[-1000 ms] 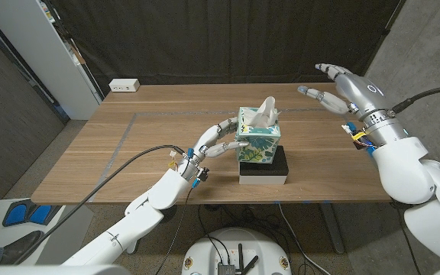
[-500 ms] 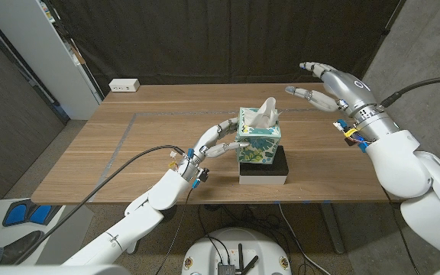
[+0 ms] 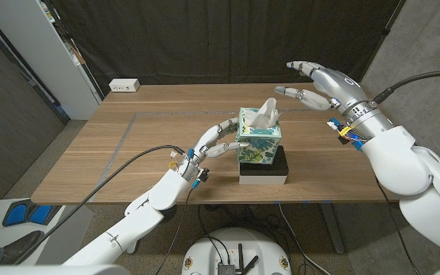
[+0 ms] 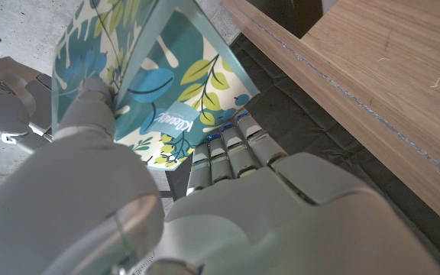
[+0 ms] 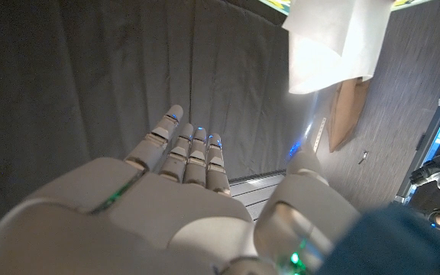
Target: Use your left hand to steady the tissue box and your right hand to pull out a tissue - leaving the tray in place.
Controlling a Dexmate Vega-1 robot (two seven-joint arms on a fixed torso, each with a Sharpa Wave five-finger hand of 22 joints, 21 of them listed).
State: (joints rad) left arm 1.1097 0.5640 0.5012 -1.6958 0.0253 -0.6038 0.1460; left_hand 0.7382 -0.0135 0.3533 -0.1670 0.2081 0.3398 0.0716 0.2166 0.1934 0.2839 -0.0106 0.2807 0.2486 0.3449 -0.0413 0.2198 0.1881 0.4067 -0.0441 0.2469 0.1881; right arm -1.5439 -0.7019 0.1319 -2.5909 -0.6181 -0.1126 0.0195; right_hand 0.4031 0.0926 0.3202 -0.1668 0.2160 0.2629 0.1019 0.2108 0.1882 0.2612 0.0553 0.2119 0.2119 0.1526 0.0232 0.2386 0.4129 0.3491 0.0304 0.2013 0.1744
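A tissue box [image 3: 260, 140] with a teal leaf print stands on a white tray with a black inset [image 3: 270, 174] in the middle of the table. A white tissue [image 3: 265, 114] sticks up from its top. My left hand [image 3: 214, 142] grips the box's left side; in the left wrist view its fingers [image 4: 90, 114] press on the printed box [image 4: 166, 84]. My right hand [image 3: 323, 85] hovers open above the table, to the right of the tissue and apart from it. The right wrist view shows the tissue [image 5: 331, 46] beyond that open hand [image 5: 182, 191].
A white power strip [image 3: 124, 85] lies at the table's far left corner. A white cabinet [image 3: 44, 53] stands left of the table and a dark curtain hangs behind it. Cables trail from both arms.
My right hand has moved left and a little farther back, closing in on the tissue. The left hand and the box have stayed put.
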